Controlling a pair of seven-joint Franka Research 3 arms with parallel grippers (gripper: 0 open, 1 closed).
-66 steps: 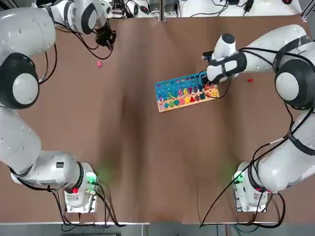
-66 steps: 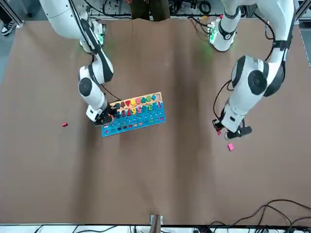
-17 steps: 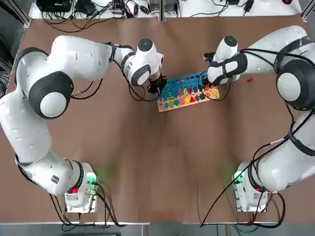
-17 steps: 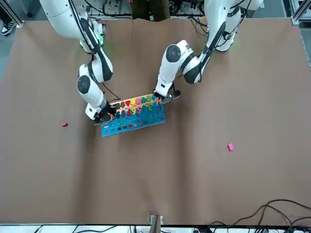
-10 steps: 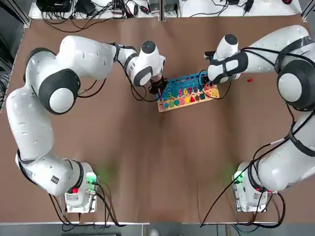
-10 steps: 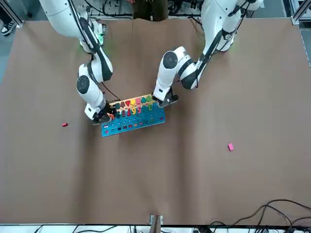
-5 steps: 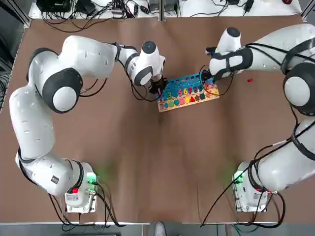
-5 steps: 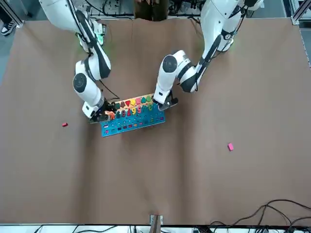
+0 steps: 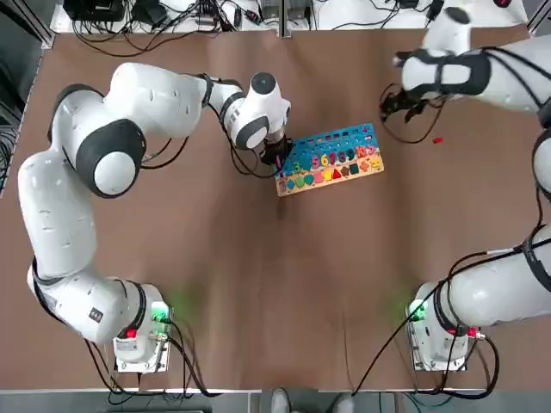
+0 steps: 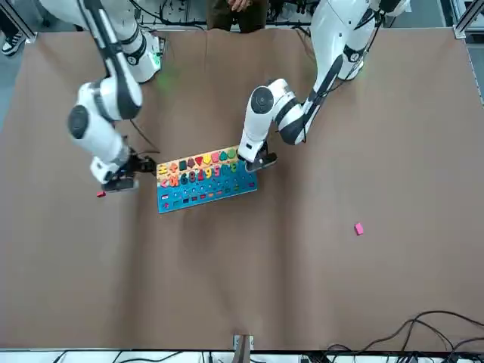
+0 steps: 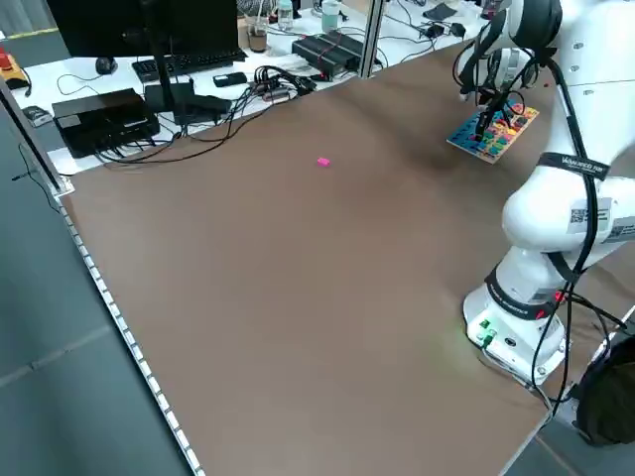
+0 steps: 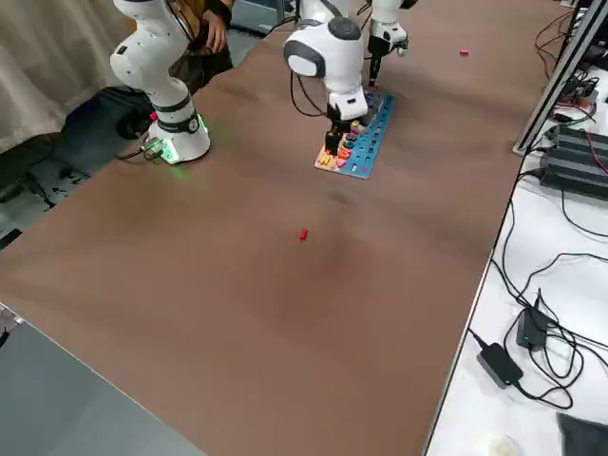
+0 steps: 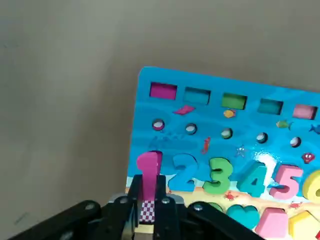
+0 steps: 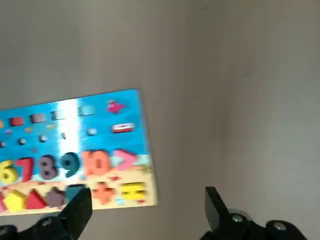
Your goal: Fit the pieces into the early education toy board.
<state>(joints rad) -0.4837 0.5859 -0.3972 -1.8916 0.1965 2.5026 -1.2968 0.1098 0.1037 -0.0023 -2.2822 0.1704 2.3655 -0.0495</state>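
The early education toy board (image 9: 327, 161) lies mid-table, blue with numerals and a tan strip of shapes. My left gripper (image 9: 277, 153) is at the board's left end, shut on a pink "1" piece (image 13: 148, 170) that stands over the board (image 13: 225, 125) beside the 2. My right gripper (image 9: 396, 105) hangs open, off the board's right end, nothing between its fingers (image 14: 75, 206). The orange "10" (image 14: 95, 162) sits in the board (image 14: 115, 125). A red piece (image 9: 437, 139) lies on the table near the right gripper. A loose pink piece (image 10: 358, 228) lies far off on the left arm's side.
The brown table (image 9: 284, 284) stretches wide around the board. Cables and equipment (image 11: 198, 89) line the edge beyond the table. A person (image 10: 234, 11) stands behind the arm bases.
My right gripper opened and drew away from the board's right end, leaving the orange "10" in the board. The left gripper stayed at the board's left end with the pink piece.
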